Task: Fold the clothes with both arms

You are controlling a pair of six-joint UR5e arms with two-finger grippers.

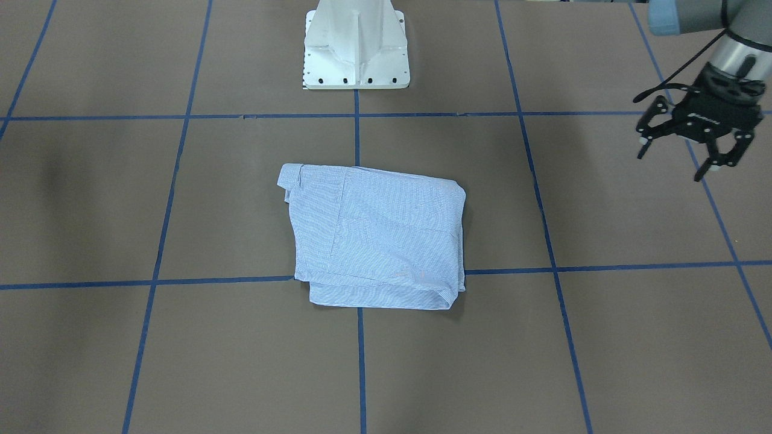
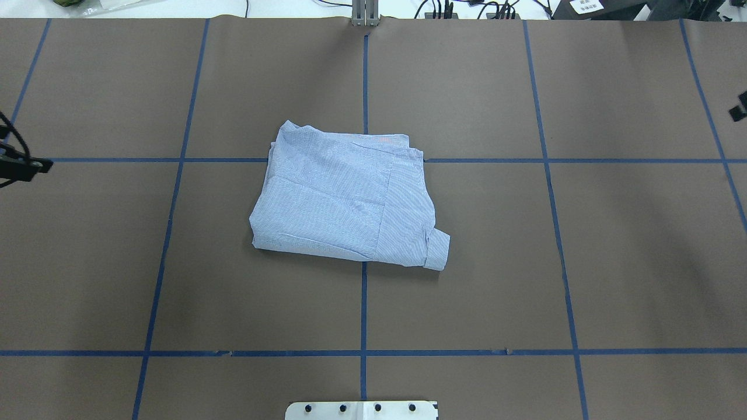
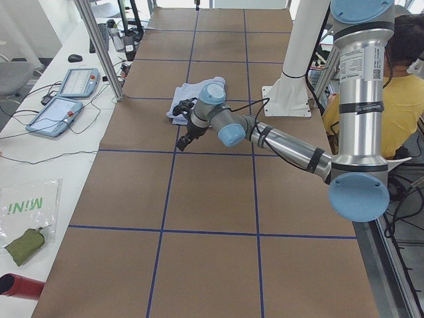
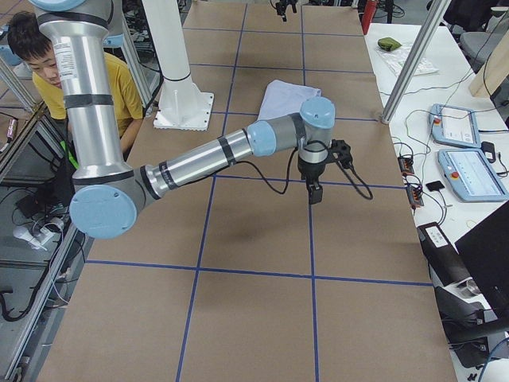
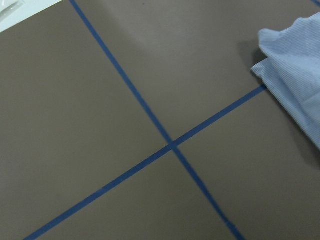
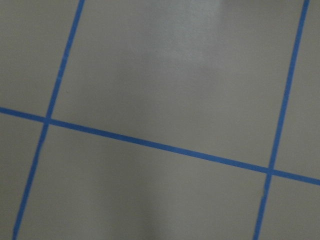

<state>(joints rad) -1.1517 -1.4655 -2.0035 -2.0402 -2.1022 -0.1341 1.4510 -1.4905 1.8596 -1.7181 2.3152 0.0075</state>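
Observation:
The light blue-and-white striped shirt [image 1: 377, 235] [image 2: 344, 198] lies folded into a compact rectangle at the table's middle, with a cuff sticking out at one corner. It also shows in the side views [image 3: 192, 93] [image 4: 290, 99], and a corner of it shows in the left wrist view [image 5: 300, 70]. My left gripper [image 1: 672, 164] [image 3: 187, 132] hangs open and empty above the table, well off to the shirt's side. My right gripper [image 4: 314, 181] is far off on the other side, holding nothing. Only a black sliver [image 2: 740, 108] of it shows overhead, so I cannot tell whether it is open or shut.
The white pedestal base [image 1: 356, 48] stands behind the shirt. Blue tape lines grid the brown table. A person in a yellow top [image 3: 404, 93] sits beside the robot. Teach pendants [image 3: 66, 99] [image 4: 461, 151] and cables lie on the side benches.

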